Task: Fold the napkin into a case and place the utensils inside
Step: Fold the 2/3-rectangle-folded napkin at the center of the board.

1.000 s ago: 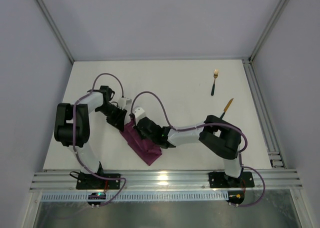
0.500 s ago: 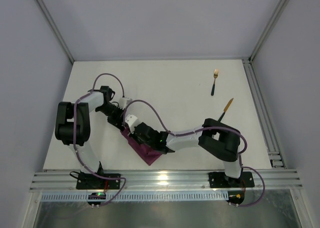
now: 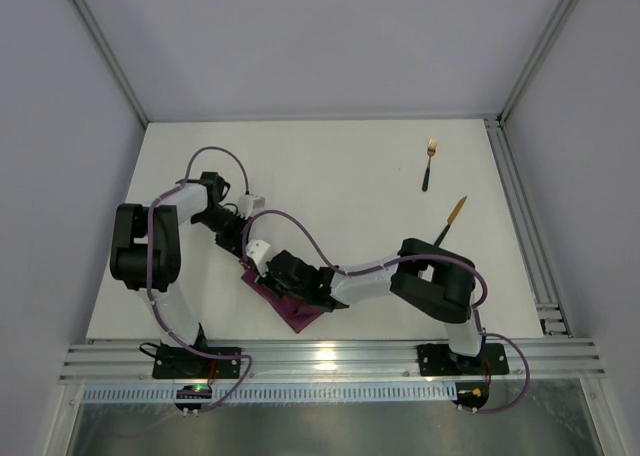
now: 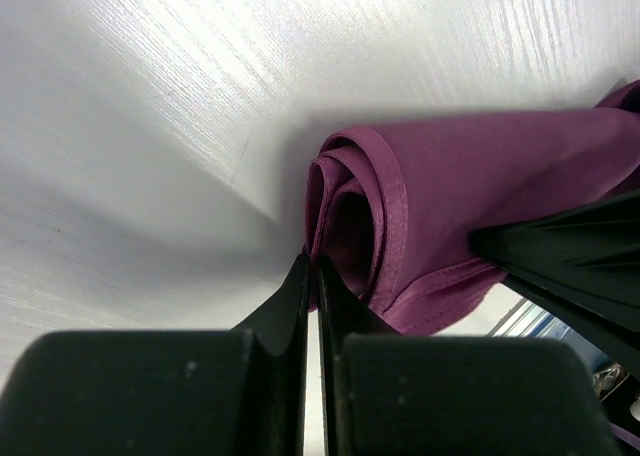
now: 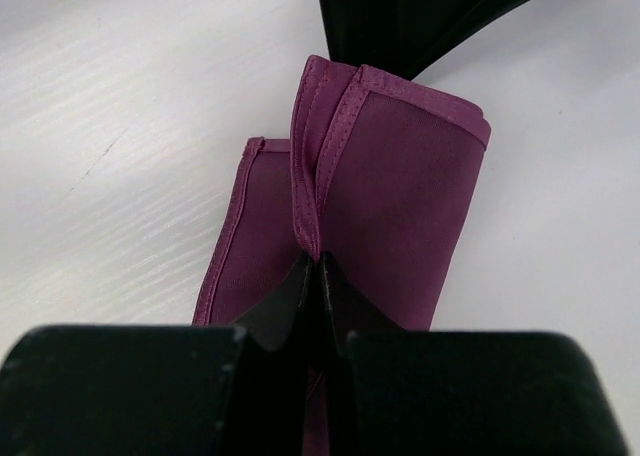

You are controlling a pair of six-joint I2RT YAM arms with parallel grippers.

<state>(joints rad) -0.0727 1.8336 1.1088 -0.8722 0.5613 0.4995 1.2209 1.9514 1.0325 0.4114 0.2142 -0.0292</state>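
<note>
Both clamped on napkin (image 3: 298, 313), lower centre: left gripper (image 4: 312, 267) at rolled edge, right gripper (image 5: 315, 260) at hem; fork (image 3: 430, 162), knife (image 3: 452, 219) upper right.

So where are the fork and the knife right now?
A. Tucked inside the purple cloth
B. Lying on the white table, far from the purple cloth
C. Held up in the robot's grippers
B. The fork and the knife lie bare on the white table at its far right, while the purple cloth sits folded near the arms' bases.
</note>
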